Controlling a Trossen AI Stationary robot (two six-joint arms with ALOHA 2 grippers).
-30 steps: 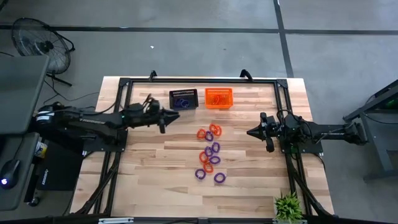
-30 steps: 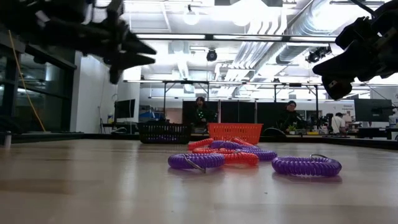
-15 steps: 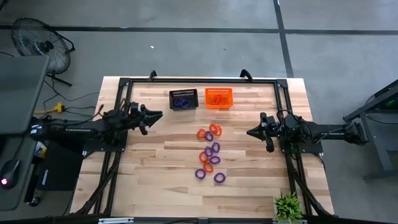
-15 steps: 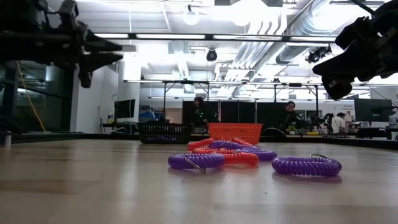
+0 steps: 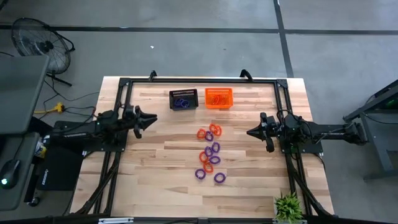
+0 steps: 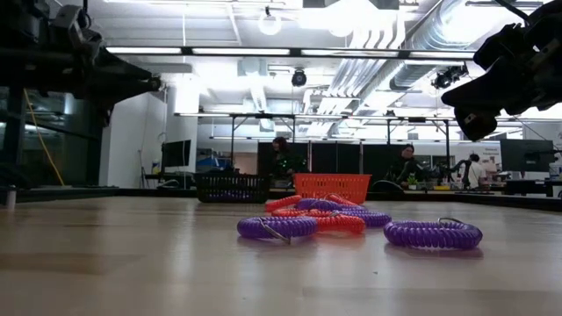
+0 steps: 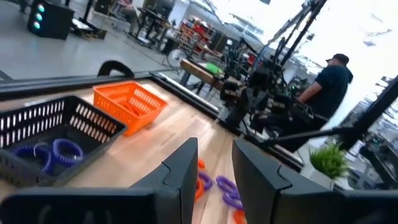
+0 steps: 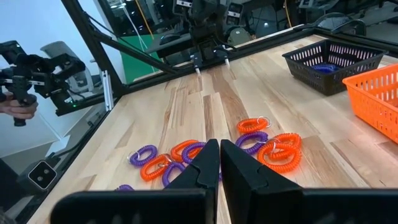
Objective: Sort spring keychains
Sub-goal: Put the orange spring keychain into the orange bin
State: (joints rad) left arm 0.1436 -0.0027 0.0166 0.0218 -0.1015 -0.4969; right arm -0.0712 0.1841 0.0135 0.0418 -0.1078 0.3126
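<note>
Several purple and orange spring keychains (image 5: 209, 152) lie loose on the wood in the table's middle; the low view shows them as flat coils (image 6: 303, 226). At the far edge, a black mesh basket (image 5: 183, 99) holds purple coils (image 7: 53, 152). Beside it, an orange mesh basket (image 5: 218, 98) holds orange ones. My left gripper (image 5: 153, 118) hovers open above the table's left part, left of the pile and nearer than the black basket, and holds nothing (image 7: 214, 149). My right gripper (image 5: 249, 132) hangs shut and empty, right of the pile (image 8: 219, 146).
A black metal frame (image 5: 199, 81) runs along the far edge and both sides of the table. A small green plant (image 5: 287, 206) stands at the near right corner. Bare wood lies between the pile and the baskets. People work in the room beyond (image 7: 329, 81).
My left arm has drawn back from beside the black basket toward the table's left edge, staying above the table. The right arm and the keychains have kept still.
</note>
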